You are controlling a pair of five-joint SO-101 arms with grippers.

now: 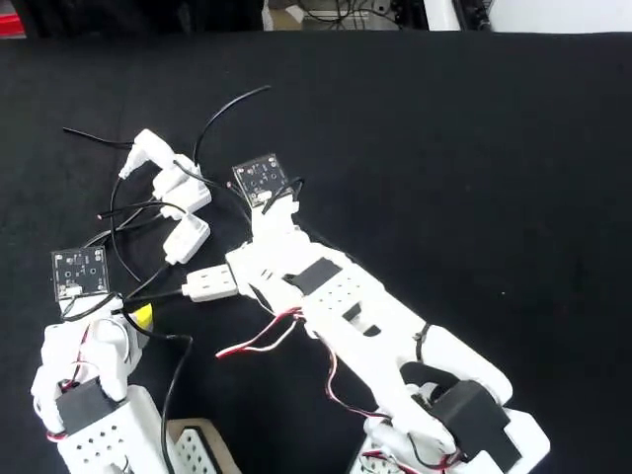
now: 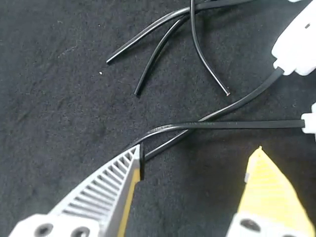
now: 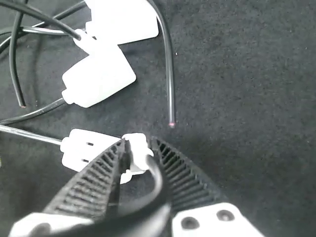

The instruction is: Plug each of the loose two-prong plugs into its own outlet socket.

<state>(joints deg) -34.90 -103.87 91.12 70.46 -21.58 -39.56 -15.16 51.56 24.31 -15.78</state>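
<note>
We hold the right gripper (image 3: 137, 144) clamped on a plug (image 3: 139, 152), which touches the socket (image 3: 81, 148); next, we judge, push it straight in. The left gripper (image 2: 197, 160) gapes empty by a cable (image 2: 222, 125).

- Black cloth worktop (image 1: 474, 178): matt, finely napped fabric with scattered pale lint specks.
- White moulded-plastic plugs (image 3: 101, 79): smooth bodies with a soft sheen.
- Black insulated cables (image 2: 222, 124): smooth plastic jacket, glossy, with a bright highlight along the length.
- Left gripper (image 2: 198, 150): one white plastic jaw and one yellow plastic jaw, both matt, with fine ribbed lines.
- Right gripper (image 3: 138, 147): matt black plastic jaws with ribbed inner faces, clamped on a smooth white plastic plug piece (image 3: 134, 157).
- White plastic arm housings (image 1: 365, 316): smooth, low-gloss panels.
</note>
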